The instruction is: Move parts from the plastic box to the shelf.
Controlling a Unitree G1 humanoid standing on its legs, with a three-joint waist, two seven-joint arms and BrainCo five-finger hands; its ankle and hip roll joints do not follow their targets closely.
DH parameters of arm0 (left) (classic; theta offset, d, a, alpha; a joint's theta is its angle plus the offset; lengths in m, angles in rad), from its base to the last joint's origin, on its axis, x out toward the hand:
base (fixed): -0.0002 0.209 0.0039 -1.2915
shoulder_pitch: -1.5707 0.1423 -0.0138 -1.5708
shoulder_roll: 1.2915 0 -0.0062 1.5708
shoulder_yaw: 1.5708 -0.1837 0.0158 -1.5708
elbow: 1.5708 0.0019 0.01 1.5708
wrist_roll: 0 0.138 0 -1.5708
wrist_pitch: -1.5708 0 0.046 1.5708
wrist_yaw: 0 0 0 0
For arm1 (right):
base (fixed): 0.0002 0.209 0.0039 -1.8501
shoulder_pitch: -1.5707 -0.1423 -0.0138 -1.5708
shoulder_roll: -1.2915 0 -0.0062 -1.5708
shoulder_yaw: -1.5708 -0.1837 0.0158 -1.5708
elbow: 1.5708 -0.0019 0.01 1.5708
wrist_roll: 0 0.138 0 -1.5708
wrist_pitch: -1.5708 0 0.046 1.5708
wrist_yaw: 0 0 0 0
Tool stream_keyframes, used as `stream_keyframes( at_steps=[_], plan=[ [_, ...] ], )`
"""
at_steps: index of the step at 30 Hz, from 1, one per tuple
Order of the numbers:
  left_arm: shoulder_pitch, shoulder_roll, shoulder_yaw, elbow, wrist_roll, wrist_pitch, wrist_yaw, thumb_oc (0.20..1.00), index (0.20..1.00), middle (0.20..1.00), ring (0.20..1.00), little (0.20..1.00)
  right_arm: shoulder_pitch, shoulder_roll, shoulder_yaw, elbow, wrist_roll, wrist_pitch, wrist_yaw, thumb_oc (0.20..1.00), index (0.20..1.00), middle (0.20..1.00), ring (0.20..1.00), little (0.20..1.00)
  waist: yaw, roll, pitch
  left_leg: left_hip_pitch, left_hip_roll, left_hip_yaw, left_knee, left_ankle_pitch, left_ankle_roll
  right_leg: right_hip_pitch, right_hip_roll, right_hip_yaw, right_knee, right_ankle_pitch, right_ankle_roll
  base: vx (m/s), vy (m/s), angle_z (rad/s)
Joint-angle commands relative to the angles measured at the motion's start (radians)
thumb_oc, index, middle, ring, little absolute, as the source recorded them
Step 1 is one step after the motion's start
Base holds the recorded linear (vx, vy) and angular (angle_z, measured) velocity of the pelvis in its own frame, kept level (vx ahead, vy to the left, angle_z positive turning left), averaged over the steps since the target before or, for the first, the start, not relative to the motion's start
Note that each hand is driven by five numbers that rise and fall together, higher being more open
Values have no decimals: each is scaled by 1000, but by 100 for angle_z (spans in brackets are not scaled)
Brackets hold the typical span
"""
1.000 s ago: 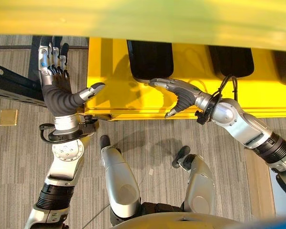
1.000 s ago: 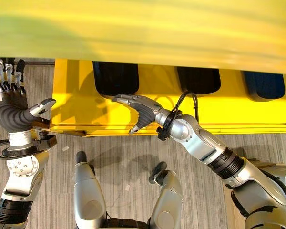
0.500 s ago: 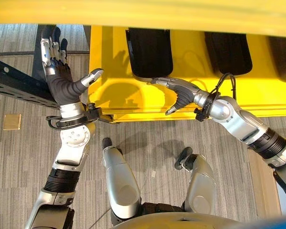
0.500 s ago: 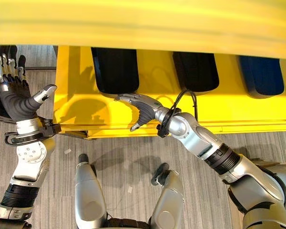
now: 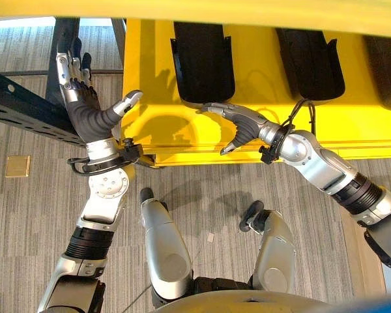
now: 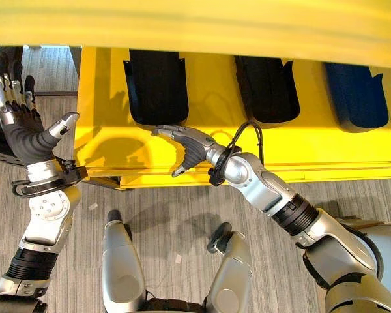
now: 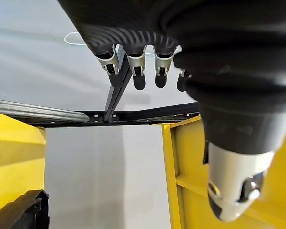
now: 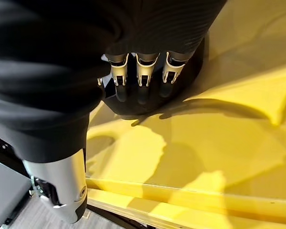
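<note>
- The yellow shelf (image 5: 182,130) carries two black parts and a dark blue one lying in a row on its deck: the nearest black part (image 5: 203,62) by the right hand, a second part (image 5: 311,62) beside it, and a third part (image 6: 357,94) at the far right.
- The right hand (image 5: 238,124) hovers over the bare yellow deck just before the nearest black part, fingers straight and spread wide, thumb hanging down; it holds nothing.
- In the right wrist view the fingertips (image 8: 138,93) point at the rounded end of that part (image 8: 181,81); contact cannot be confirmed.
- The left hand (image 5: 85,111) is raised at the shelf's left corner, beside a dark metal rail (image 5: 26,107), fingers straight and open, thumb stretched toward the yellow edge, empty.
- No plastic box appears, so the parts seen sit on the shelf already.
- Risk: the right fingertips could nudge the nearest part askew or push it deeper if the hand drifts forward.
- Risk: the left hand could knock the rail or the shelf corner while it swings, given how near both are.
</note>
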Motion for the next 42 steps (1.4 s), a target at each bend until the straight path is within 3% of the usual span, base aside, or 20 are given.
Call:
stream_keyframes(
  at_steps=[1,8,10,14,24,27,28,29,33,34,37,38,40,42],
  plan=[
    [-9,4,-45,-21,23,-34,28,1000,1000,1000,1000,1000,-44,93,-21,37,-4,-31,-41,1000,1000,1000,1000,1000,18,-1,-73,-36,-19,23,-33,63,53,63,-22,65,40,-55,60,0,0,0],
    [-12,3,-43,-20,33,-52,50,1000,1000,1000,1000,1000,-40,87,-30,27,40,-43,23,1000,1000,1000,1000,1000,11,0,-69,-37,-24,24,-32,61,54,56,-22,73,44,-55,61,-2,5,0],
    [-3,7,-22,-32,43,-76,74,1000,1000,1000,1000,1000,5,43,-25,-103,146,-28,151,1000,1000,1000,1000,1000,-2,-6,-73,-23,-20,37,-48,70,54,64,-17,71,29,-47,61,1,16,-1],
    [19,8,-12,-44,39,-94,72,1000,1000,1000,1000,1000,85,-6,-52,-213,212,17,197,1000,1000,1000,1000,1000,-19,-15,-81,-4,-10,50,-61,77,49,81,-12,67,9,-40,61,8,-4,0],
    [66,5,20,-51,17,-128,69,1000,1000,1000,1000,1000,191,-94,-115,-298,356,-7,319,1000,1000,1000,1000,1000,-53,-16,-105,53,12,86,-91,86,43,114,0,67,-17,-40,55,5,6,-1],
    [74,5,24,-56,-11,-114,44,1000,1000,1000,1000,1000,214,-105,-134,-311,415,-13,334,1000,1000,1000,1000,1000,-56,-14,-113,79,15,101,-109,93,42,131,0,57,-33,-32,54,38,22,-6],
    [93,1,36,-47,-89,-59,-17,1000,1000,1000,1000,1000,261,-107,-179,-322,544,-35,316,1000,1000,1000,1000,1000,-65,-9,-126,119,16,121,-137,103,40,159,0,44,-56,-28,56,66,49,-4],
    [97,0,39,-44,-112,-46,-30,1000,1000,1000,1000,1000,272,-106,-191,-323,571,-38,309,1000,1000,1000,1000,1000,-67,-8,-132,125,15,126,-147,110,41,163,2,41,-66,-22,54,79,59,0],
    [137,-32,48,8,-259,12,-181,1000,1000,1000,1000,1000,362,-73,-300,-331,717,-76,286,1000,1000,1000,1000,1000,-87,2,-156,184,23,160,-189,127,35,203,4,27,-108,-6,55,67,60,0],
    [168,-67,50,48,-310,31,-243,1000,1000,1000,1000,1000,429,-31,-379,-335,801,-87,312,1000,1000,1000,1000,1000,-102,14,-174,209,25,177,-213,139,36,217,8,22,-132,5,54,61,73,-2],
    [191,-88,52,75,-317,29,-267,1000,1000,1000,1000,1000,475,2,-422,-339,854,-101,321,1000,1000,1000,1000,1000,-110,22,-184,230,27,190,-228,144,37,230,8,18,-144,9,54,56,67,-3],
    [221,-112,58,96,-368,61,-323,1000,1000,1000,1000,1000,534,52,-476,-342,909,-102,298,1000,1000,1000,1000,1000,-120,38,-199,256,27,204,-247,152,39,249,10,14,-163,16,54,108,151,-12],
    [241,-133,60,125,-378,83,-329,1000,1000,1000,1000,1000,575,110,-529,-330,950,-74,236,1000,1000,1000,1000,1000,-130,52,-209,283,24,216,-262,156,43,272,9,7,-183,21,54,83,135,-8],
    [272,-165,80,157,-453,76,-381,1000,1000,1000,1000,1000,625,154,-599,-300,919,-69,204,1000,1000,1000,1000,1000,-141,61,-224,311,18,235,-281,159,46,294,8,2,-216,37,59,69,53,-4]
  ],
)
